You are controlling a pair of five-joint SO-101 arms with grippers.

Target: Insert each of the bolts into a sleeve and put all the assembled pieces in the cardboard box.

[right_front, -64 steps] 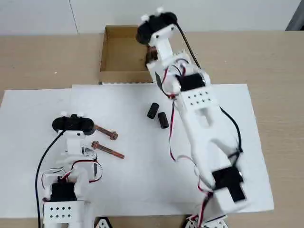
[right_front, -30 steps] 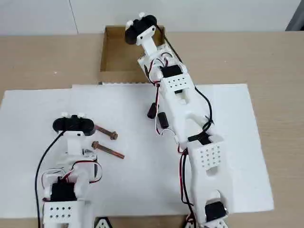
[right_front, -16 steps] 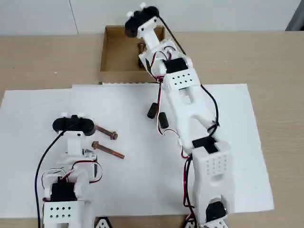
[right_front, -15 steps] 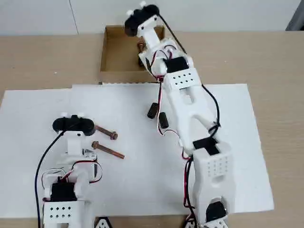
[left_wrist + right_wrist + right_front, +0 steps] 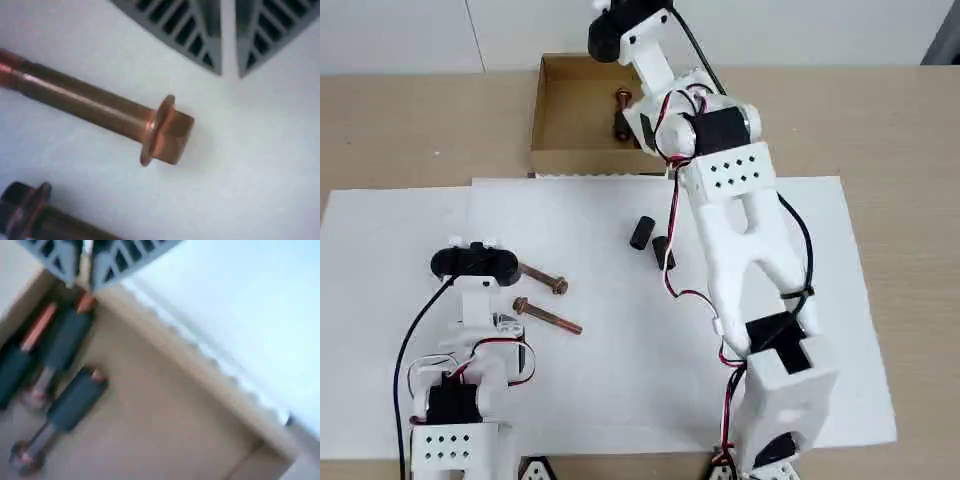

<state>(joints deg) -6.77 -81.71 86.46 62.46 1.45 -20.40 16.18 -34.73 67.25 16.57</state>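
a: well, start with the big stuff. your right arm (image 5: 740, 240) is stretched across the white sheet (image 5: 430, 215) on the worktop (image 5: 890, 120). it passes just beside the two loose sleeves (image 5: 641, 232), with its cables hanging by them. pull it back low and i'd expect the arm or a cable to roll them away.

b: and the cardboard box (image 5: 565, 115)?

a: the right end effector (image 5: 84, 280) hangs over it, jaws pressed nearly together, with nothing between them that i can make out. the assembled pieces (image 5: 75, 397) lie on the box floor near the wall under it. a sideways swing could catch that wall and shove the box.

b: what about the left side?

a: the left end effector (image 5: 229, 74) sits just beside the head of one bolt (image 5: 100, 111), jaws almost touching and empty. come down like that and you'll push the bolt instead of pinching it. it's round, so it may roll into the second bolt (image 5: 25, 212) lying near it. spread the jaws first.
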